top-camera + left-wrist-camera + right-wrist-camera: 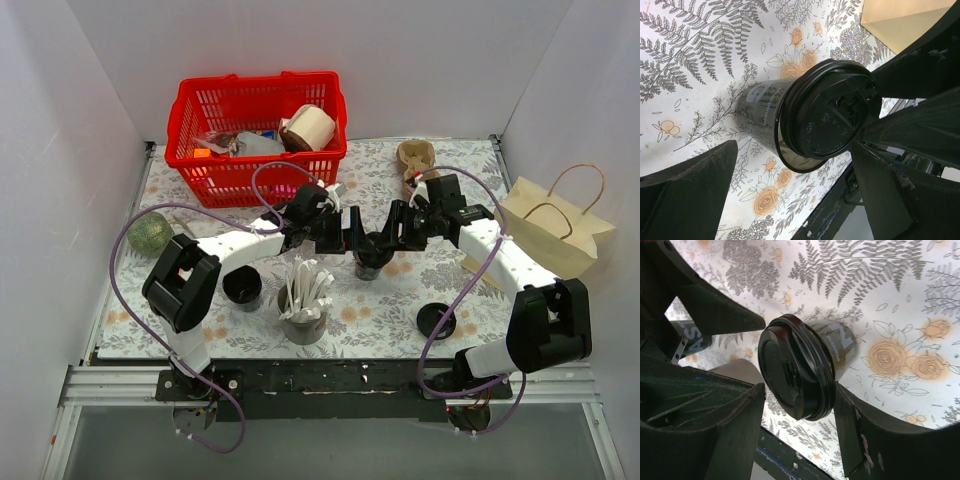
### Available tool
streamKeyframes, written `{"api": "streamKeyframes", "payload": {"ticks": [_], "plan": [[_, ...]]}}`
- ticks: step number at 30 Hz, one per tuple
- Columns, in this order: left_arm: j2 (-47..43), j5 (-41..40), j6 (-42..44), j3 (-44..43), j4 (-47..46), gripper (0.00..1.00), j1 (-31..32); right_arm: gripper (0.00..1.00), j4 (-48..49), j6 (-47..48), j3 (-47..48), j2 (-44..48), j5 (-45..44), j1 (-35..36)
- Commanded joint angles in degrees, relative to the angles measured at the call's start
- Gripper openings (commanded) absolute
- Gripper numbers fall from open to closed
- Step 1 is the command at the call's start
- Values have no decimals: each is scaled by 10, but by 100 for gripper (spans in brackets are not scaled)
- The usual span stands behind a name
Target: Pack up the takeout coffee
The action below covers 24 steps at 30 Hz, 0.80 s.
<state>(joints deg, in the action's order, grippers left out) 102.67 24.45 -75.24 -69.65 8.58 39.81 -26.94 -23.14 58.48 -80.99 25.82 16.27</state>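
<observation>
The coffee cup is standing upright mid-counter between the two arms. The right gripper is pinching the black lid between its jaws. The left gripper is hanging around the cup, jaws spread wide and not touching it.

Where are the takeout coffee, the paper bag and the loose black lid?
takeout coffee (825, 115), left wrist view, on its lid top
paper bag (560, 240), top external view, on its front face
loose black lid (436, 320), top external view, on its centre
</observation>
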Motion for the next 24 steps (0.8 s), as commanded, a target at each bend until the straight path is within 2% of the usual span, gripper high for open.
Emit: {"api": "streamKeyframes", "payload": {"ticks": [1, 8, 18, 20, 24], "plan": [[-20, 10, -4, 14, -12, 98, -3, 64, -18, 6, 34, 11, -59, 5], [-15, 32, -17, 23, -33, 96, -3, 64, -17, 18, 34, -15, -47, 8], [-3, 59, -39, 27, -52, 79, -3, 61, 0, 29, 27, -36, -16, 20], [-4, 57, -40, 28, -53, 73, -3, 60, -1, 30, 27, -37, -16, 25], [-5, 45, -41, 29, -47, 68, -3, 60, -7, 34, 27, -35, -30, 35]]}}
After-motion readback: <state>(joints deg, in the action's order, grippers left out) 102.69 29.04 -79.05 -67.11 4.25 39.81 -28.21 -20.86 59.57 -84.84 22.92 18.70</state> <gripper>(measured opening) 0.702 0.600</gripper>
